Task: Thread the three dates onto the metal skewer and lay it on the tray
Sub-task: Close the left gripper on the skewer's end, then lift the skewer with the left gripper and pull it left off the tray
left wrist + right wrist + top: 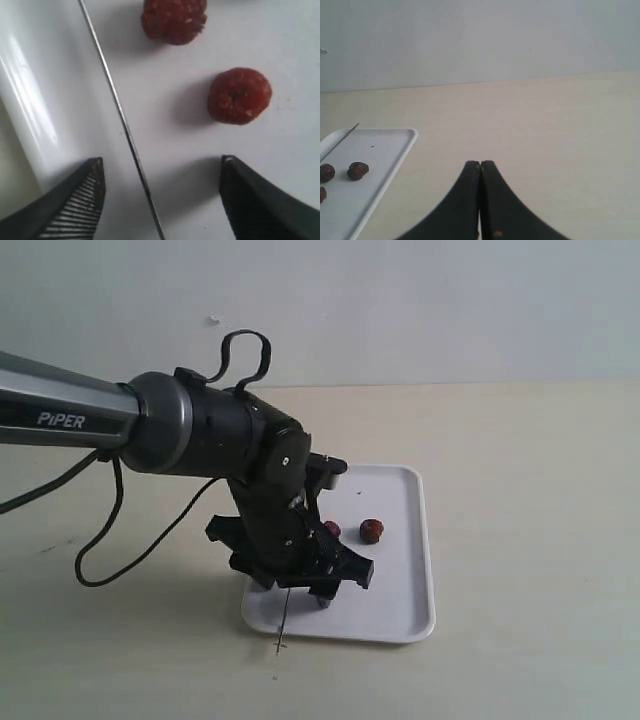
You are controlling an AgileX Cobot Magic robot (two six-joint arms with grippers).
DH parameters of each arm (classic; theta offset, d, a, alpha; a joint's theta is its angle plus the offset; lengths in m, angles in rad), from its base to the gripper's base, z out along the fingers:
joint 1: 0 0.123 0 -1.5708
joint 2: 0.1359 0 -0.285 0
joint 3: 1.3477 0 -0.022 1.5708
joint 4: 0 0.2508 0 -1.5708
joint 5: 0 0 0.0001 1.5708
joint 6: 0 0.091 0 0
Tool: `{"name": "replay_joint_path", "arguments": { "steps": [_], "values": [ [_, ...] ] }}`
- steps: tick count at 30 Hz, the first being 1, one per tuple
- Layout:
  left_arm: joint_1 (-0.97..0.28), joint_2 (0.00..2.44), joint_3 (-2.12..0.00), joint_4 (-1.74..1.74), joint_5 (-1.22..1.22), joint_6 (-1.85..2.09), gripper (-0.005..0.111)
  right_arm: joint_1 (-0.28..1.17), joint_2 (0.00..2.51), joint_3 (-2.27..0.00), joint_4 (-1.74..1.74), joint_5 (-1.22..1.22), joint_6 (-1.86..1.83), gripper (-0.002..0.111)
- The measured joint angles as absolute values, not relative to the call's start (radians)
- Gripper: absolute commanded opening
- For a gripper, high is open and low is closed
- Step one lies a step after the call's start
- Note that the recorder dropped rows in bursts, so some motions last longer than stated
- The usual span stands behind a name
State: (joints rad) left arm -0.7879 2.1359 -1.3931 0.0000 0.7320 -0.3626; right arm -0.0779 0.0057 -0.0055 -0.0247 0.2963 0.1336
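The white tray (400,612) lies on the table with the thin metal skewer (116,102) resting along its left side. The skewer's tip (283,628) pokes out past the front rim. My left gripper (162,161) hangs open just above the tray, one finger on each side of the skewer, neither touching it. Two loose dates (239,95) (174,20) sit on the tray just beyond the fingers. The right wrist view shows all three dates (358,170) (326,172) (321,194) loose on the tray (395,145). My right gripper (480,164) is shut and holds nothing, over bare table to the tray's right.
The left arm (200,430) and its cable (110,540) stretch in from the left over the tray's left half, hiding one date in the exterior view. A pale wall (400,300) stands behind the beige table (530,490).
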Motion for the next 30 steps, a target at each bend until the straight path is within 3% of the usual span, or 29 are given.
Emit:
{"name": "replay_joint_path", "arguments": {
  "steps": [5,7,10,13,20,30],
  "values": [
    [-0.788,2.136,-1.393,0.000,0.732,-0.363,0.063,-0.078,0.006,-0.006,-0.025,0.296,0.134,0.000],
    [-0.788,2.136,-1.393,0.000,0.732,-0.363,0.051,-0.078,0.006,-0.006,-0.025,0.296,0.134,0.000],
    [-0.788,2.136,-1.393,0.006,0.734,-0.363,0.021,-0.078,0.006,-0.006,-0.025,0.296,0.134,0.000],
    [-0.788,2.136,-1.393,0.006,0.736,-0.366,0.000,-0.078,0.006,-0.006,-0.025,0.296,0.134,0.000],
    [-0.788,2.129,-1.396,0.006,0.770,-0.373,0.000,-0.078,0.006,-0.006,-0.025,0.296,0.134,0.000],
    [-0.732,1.928,-1.414,0.126,0.921,-0.315,0.000,-0.078,0.006,-0.006,-0.025,0.296,0.134,0.000]
  ]
}}
